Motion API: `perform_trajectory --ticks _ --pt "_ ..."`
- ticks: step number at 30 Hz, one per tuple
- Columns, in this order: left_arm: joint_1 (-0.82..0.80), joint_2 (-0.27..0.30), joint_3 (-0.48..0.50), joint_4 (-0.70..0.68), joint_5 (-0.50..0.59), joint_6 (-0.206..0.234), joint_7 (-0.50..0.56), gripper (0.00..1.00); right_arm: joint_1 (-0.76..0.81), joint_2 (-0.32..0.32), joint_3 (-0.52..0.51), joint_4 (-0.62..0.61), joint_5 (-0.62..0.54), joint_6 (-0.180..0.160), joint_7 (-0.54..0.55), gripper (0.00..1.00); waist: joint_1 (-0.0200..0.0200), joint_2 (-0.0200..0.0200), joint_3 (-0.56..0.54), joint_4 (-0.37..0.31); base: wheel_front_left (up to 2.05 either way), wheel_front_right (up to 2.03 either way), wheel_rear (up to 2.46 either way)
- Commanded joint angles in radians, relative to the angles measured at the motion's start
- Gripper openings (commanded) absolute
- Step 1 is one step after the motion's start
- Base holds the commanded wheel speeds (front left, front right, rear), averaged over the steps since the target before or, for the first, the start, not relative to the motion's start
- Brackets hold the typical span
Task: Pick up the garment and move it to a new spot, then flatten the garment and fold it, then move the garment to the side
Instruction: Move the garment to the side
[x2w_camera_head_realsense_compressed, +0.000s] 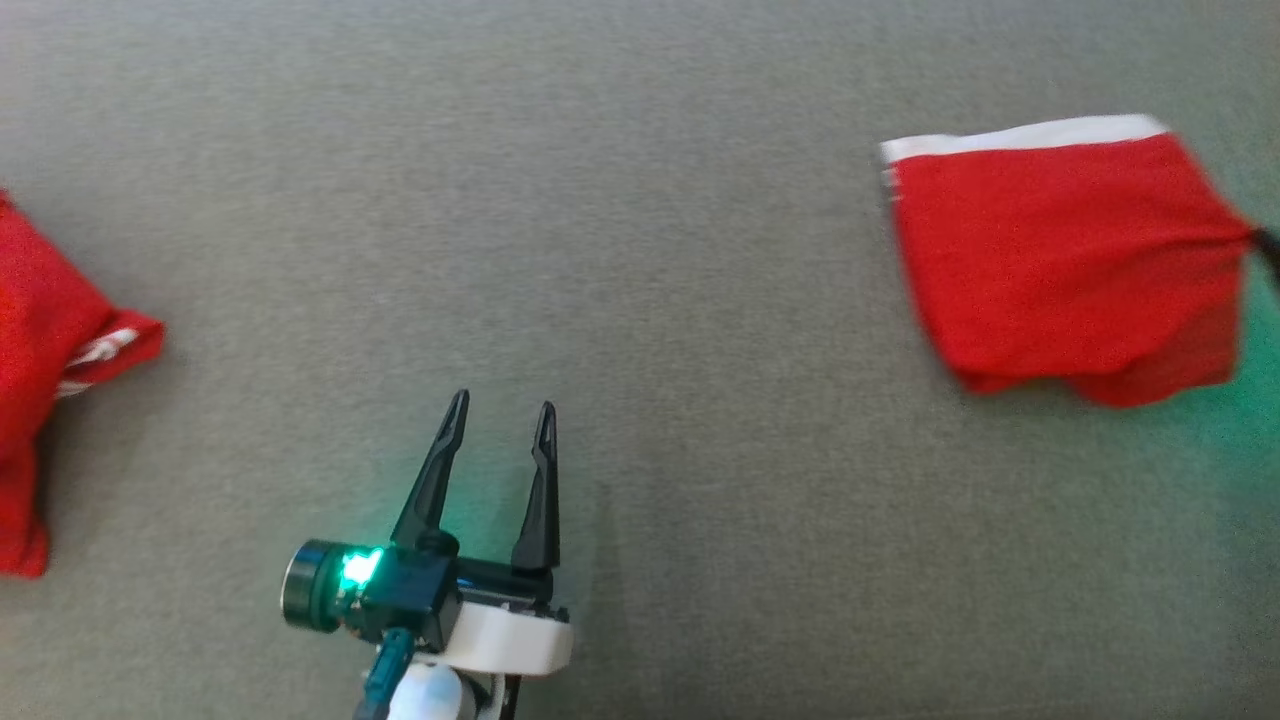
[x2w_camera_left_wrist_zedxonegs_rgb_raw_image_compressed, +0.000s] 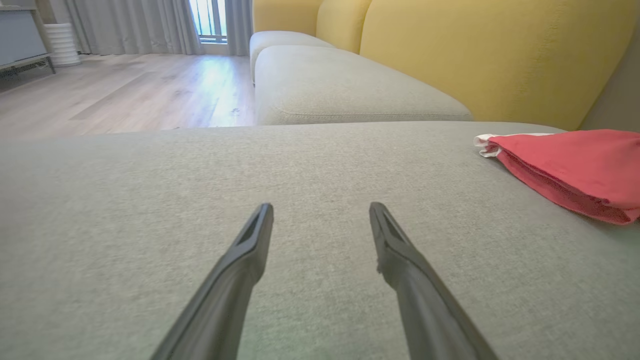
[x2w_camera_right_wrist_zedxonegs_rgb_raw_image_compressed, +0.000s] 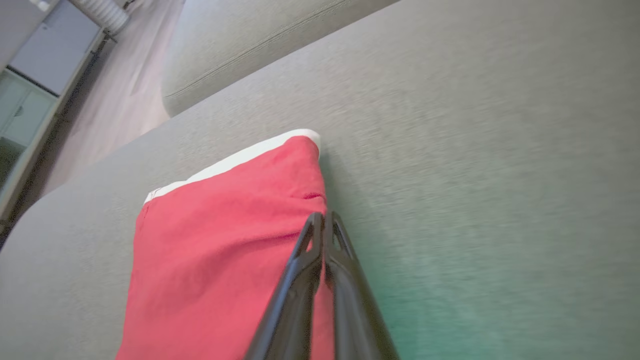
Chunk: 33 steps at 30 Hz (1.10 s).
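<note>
The red garment (x2w_camera_head_realsense_compressed: 1070, 260) lies far right on the grey cushion (x2w_camera_head_realsense_compressed: 640, 150), its edge pinched by the right gripper (x2w_camera_right_wrist_zedxonegs_rgb_raw_image_compressed: 324, 220), while the left gripper (x2w_camera_head_realsense_compressed: 500, 410) gapes wide over the bare middle, with another red cloth (x2w_camera_head_realsense_compressed: 40, 380) far left.

The garment (x2w_camera_head_realsense_compressed: 1060, 260) at two o'clock is red with a white band; the cloth (x2w_camera_head_realsense_compressed: 40, 400) at nine o'clock is red with white stripes. The cushion (x2w_camera_head_realsense_compressed: 640, 200) is grey, the backrest (x2w_camera_left_wrist_zedxonegs_rgb_raw_image_compressed: 500, 55) yellow, the floor (x2w_camera_left_wrist_zedxonegs_rgb_raw_image_compressed: 125, 90) pale wood.
</note>
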Motion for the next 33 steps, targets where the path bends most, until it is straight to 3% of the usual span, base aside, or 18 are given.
perform_trajectory --ticks 1,7,15,16,17,18,24,25,33 --pt "-0.025 -0.003 0.034 -0.024 0.011 -0.004 -0.009 1.00 -0.016 -0.069 -0.017 -0.020 -0.011 -0.001 -0.016 0.00 -0.0001 0.0000 0.020 -0.026 0.00 0.00 0.00" --pt "-0.053 -0.003 0.037 -0.020 0.027 -0.018 -0.009 1.00 -0.047 -0.171 -0.069 0.034 -0.067 -0.001 -0.023 0.00 -0.0001 0.0000 0.065 -0.075 0.00 0.00 0.00" --pt "-0.109 -0.003 0.035 -0.024 0.054 -0.041 -0.009 1.00 -0.115 -0.242 -0.190 0.145 -0.178 -0.001 -0.040 0.00 -0.0001 0.0000 0.131 -0.098 0.00 0.00 0.00" --pt "-0.114 -0.003 0.034 -0.024 0.055 -0.042 -0.009 1.00 -0.121 -0.239 -0.203 0.159 -0.193 -0.001 -0.038 0.27 -0.0001 0.0000 0.132 -0.099 0.00 0.00 0.00" --pt "-0.119 -0.003 0.034 -0.023 0.054 -0.043 -0.009 1.00 -0.127 -0.230 -0.215 0.173 -0.209 -0.001 -0.037 0.96 -0.0001 0.0000 0.130 -0.099 0.00 0.00 0.00" --pt "-0.121 -0.003 0.033 -0.020 0.052 -0.044 -0.009 1.00 -0.131 -0.221 -0.223 0.183 -0.228 -0.001 -0.036 1.00 -0.0001 0.0000 0.124 -0.099 0.00 0.00 0.00" --pt "-0.113 -0.003 0.024 -0.002 0.033 -0.044 -0.009 1.00 -0.114 -0.138 -0.224 0.183 -0.331 -0.001 -0.040 1.00 -0.0001 0.0000 0.042 -0.082 0.00 0.00 0.00" --pt "-0.097 -0.003 0.025 0.003 0.024 -0.039 -0.009 1.00 -0.091 -0.090 -0.214 0.153 -0.352 -0.001 -0.050 1.00 -0.0001 0.0000 -0.003 -0.075 0.00 0.00 0.00" --pt "-0.002 -0.003 0.037 0.027 -0.029 -0.013 -0.009 1.00 0.069 0.101 -0.086 0.029 -0.409 -0.001 -0.104 1.00 -0.0001 0.0000 -0.206 -0.036 0.00 0.00 0.00"
